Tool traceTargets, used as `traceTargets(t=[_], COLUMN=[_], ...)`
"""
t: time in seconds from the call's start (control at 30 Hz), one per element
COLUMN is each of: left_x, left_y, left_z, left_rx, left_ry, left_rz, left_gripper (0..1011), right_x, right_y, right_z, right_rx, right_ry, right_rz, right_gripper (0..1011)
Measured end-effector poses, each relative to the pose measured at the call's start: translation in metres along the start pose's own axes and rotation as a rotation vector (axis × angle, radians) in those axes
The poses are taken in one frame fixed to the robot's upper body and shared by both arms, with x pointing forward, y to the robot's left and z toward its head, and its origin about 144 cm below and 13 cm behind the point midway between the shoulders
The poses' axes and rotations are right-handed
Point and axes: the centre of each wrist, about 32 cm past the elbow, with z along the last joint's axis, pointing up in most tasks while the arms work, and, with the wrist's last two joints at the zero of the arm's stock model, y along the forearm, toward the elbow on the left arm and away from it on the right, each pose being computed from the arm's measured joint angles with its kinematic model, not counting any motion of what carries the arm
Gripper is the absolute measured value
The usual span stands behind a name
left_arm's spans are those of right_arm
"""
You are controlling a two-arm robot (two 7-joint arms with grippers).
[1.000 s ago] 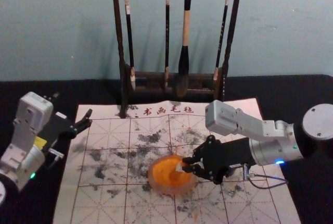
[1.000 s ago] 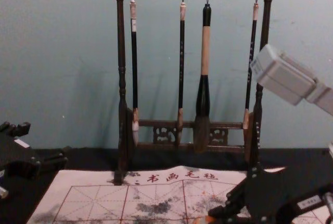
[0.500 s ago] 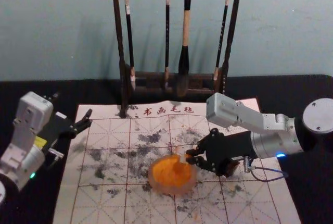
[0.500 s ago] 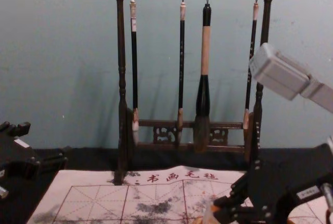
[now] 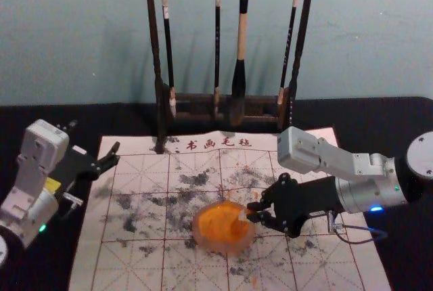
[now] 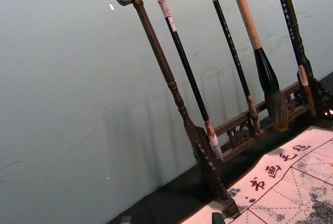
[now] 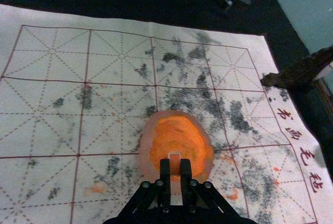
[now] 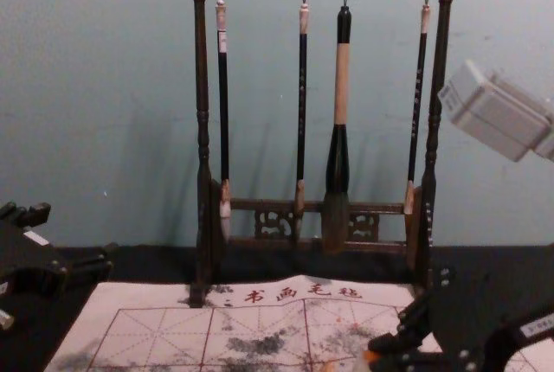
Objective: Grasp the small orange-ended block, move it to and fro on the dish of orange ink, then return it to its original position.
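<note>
R gripper point(image 5: 251, 212) fingers narrow, gripping block point(image 7: 174, 158) at dish point(image 7: 148, 147), well in from table's point(image 5: 379, 118) far edge. Wipe lightly, short level strokes w/in orange ink point(image 7: 178, 130) (rim may snag). L gripper point(image 5: 116, 153) idle, table's left side, fingers wide.

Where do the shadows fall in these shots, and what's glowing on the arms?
Head view: faint shadows on the wall behind the brushes, a blue light on the right arm, a green light on the left arm; left wrist view: soft, streaky wall shadows beside the brushes.
</note>
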Motion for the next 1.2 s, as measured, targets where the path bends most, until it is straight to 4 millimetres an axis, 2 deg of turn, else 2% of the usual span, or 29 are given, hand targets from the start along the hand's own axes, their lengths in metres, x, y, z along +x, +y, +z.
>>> traceTargets(t=[0.5,0.9,1.2], left_x=[0.0,0.0,0.0], left_y=[0.0,0.0,0.0], left_z=[0.0,0.0,0.0], left_rx=[0.0,0.0,0.0], left_ry=[0.0,0.0,0.0], left_rz=[0.0,0.0,0.0], left_gripper=[1001,1001,1001], right_x=[-0.005,0.002,0.009], right_y=[0.008,0.015,0.013], right_z=[0.005,0.007,0.004], right_rx=[-0.003,-0.014,-0.022], right_ry=[-0.012,-0.005,0.011], right_rz=[0.034,0.015,-0.015], right_gripper=[82,81,81])
